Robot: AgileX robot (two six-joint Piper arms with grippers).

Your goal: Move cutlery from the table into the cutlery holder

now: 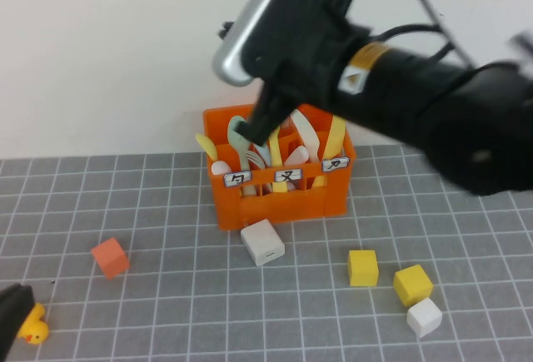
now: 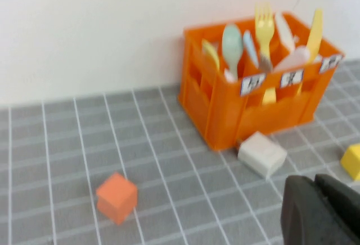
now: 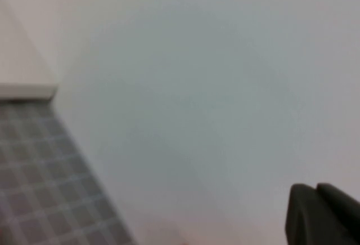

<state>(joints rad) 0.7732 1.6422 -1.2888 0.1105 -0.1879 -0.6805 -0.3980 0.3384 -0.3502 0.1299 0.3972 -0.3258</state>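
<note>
Orange cutlery holder (image 1: 279,185) under right end effector (image 1: 256,126), left end effector (image 1: 12,316) near table (image 1: 166,295) edge

Right arm reaches across from the right, right gripper (image 1: 254,125) raised (finger state indeterminate). Left gripper (image 1: 12,319) sits low at near-left edge.

Bright even light, soft shadows; right arm (image 1: 433,104) motion-blurred; wrist views soft.

A robot test bench in a lab, not a home: a grey gridded surface (image 1: 166,212) against a bare white wall (image 1: 100,46), with loose coloured cubes (image 1: 362,267), a toy duck (image 1: 33,327), and a labelled orange cutlery holder (image 1: 279,200).
</note>
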